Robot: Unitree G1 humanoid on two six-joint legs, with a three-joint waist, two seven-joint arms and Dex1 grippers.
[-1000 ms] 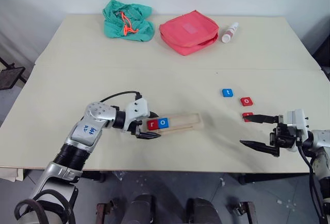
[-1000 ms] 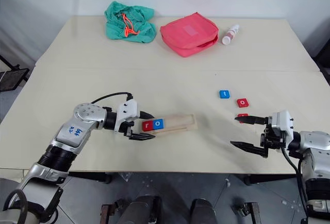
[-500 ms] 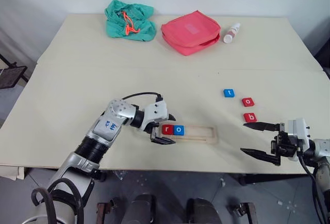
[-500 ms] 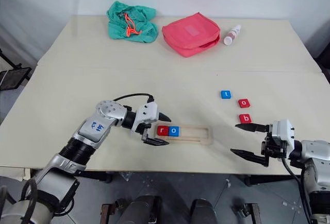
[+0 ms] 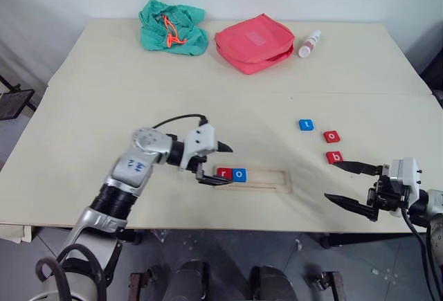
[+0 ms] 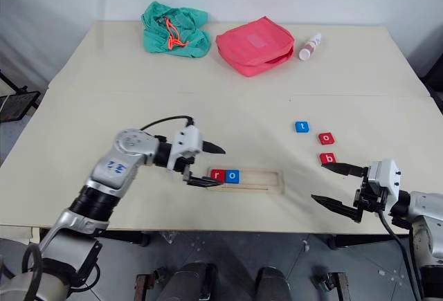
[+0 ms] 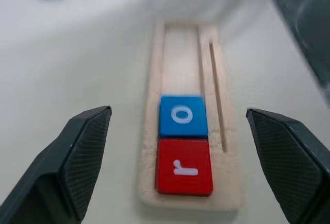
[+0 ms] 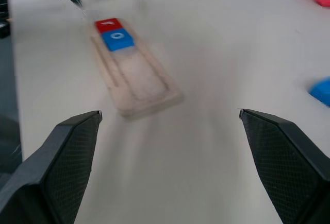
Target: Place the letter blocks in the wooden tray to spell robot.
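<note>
I read white letters: r on the red tile [image 7: 184, 167], o on the blue tile [image 7: 182, 116], t on the loose blue tile [image 5: 306, 125], o and b on 2 loose red tiles [image 5: 332, 136].

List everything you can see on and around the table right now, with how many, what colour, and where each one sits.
wooden tray: one, pale wood, near front edge of table, centre.
letter blocks in the tray: two, red r and blue o, side by side at the tray's left end.
letter blocks loose on the table: three, blue t, red o, red b, right of the tray.
pouch: one, red, far side, centre.
cloth bag: one, green with orange cord, far side, left of the pouch.
small bottle: one, white, lying right of the pouch.
table: one, cream.
left gripper: black fingers, open, at the tray's left end.
right gripper: black fingers, open, near the table's front right edge.
</note>
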